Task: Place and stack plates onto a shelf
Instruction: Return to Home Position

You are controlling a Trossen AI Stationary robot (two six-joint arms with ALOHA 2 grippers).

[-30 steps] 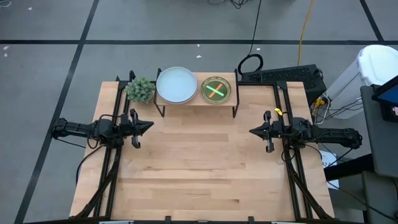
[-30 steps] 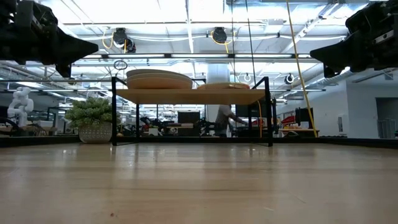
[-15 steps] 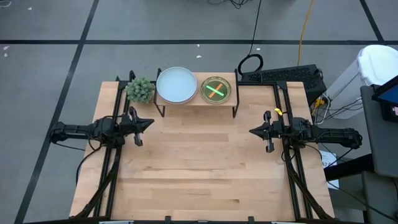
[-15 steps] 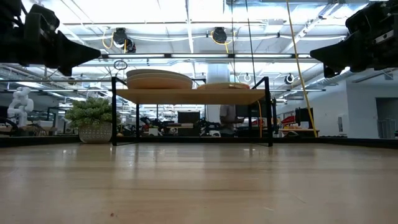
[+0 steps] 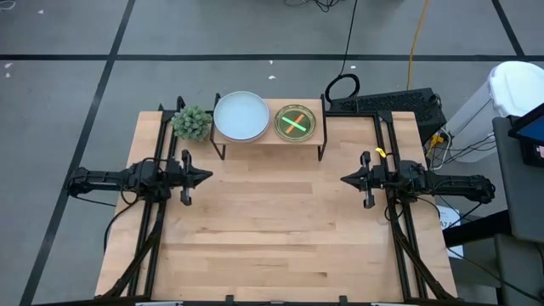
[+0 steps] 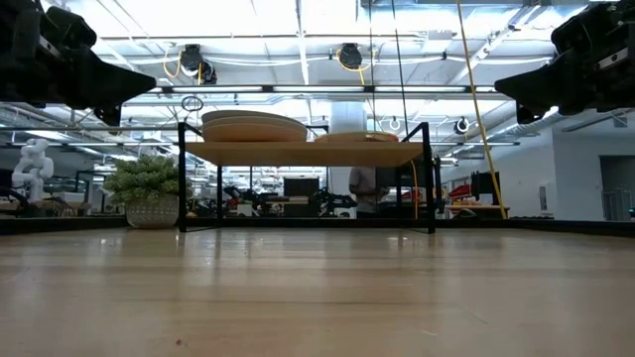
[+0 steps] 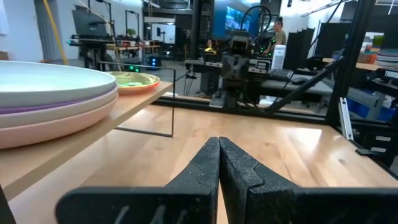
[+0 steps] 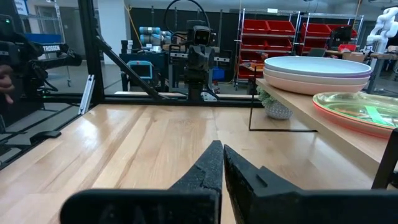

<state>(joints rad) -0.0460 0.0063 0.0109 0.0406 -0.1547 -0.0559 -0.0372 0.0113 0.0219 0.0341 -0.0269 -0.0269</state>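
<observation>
The shelf (image 5: pixel 270 137) stands at the table's far middle on thin dark legs. On its left half rests a stack of large plates (image 5: pixel 241 116), a pale grey-blue one on top; purple and pink rims show beneath it in the left wrist view (image 7: pixel 56 99). On its right half rests a stack of small translucent plates (image 5: pixel 295 124), green on top and orange below (image 8: pixel 357 109). My left gripper (image 5: pixel 208 177) is shut and empty above the table's left side. My right gripper (image 5: pixel 344 179) is shut and empty above the right side. Both point toward the table's middle.
A small potted plant (image 5: pixel 192 122) stands left of the shelf at the far left. Black frame rails run along the table's left (image 5: pixel 157 221) and right (image 5: pixel 399 221) sides. Bare wooden tabletop (image 5: pixel 272 229) lies between the grippers and toward the near edge.
My left gripper has shifted a little toward the table's near edge, staying shut. The plates and the shelf have kept still.
</observation>
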